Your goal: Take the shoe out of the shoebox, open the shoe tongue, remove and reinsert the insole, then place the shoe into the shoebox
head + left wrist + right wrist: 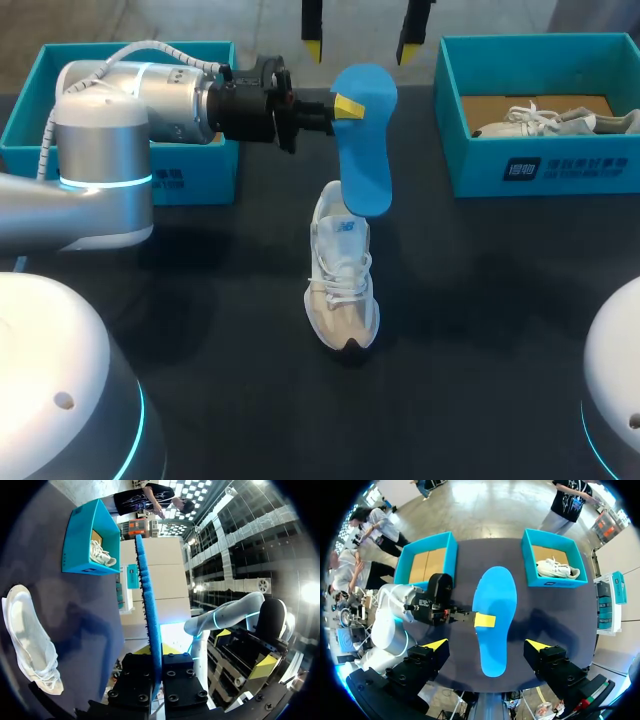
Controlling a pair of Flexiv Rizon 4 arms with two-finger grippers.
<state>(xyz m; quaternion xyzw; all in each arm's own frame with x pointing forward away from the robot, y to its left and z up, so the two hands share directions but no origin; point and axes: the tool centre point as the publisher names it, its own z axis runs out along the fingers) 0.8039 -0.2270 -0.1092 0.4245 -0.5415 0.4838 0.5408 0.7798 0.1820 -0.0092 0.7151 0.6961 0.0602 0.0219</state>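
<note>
Standing closest on the dark surface [480,300] is the white shoe [342,275], upright on its sole, with the toe to the near side and the opening to the far side. It is outside of both boxes, so I judge the first step as done. Whether the tongue is pulled open, I cannot tell from here.

Just behind and above the shoe hangs the blue insole [365,150], fully out of the shoe. The left arm [100,140] comes in from the side and its jaws are closed on the edge of the insole, holding it in the air. The lower end of the insole is near the shoe opening, but I cannot say if it touches.

A little farther, the jaws of the right arm hang above the insole, spread wide, and their yellow fingertips [436,644] touch nothing.

At the far edge stand two teal boxes: the left shoebox [195,180], which shows a cardboard floor, and the right shoebox [540,165], with a second shoe [545,120] lying in it.

In my judgement about half remains: the insole must go back inside, then the shoe must go into a box.
</note>
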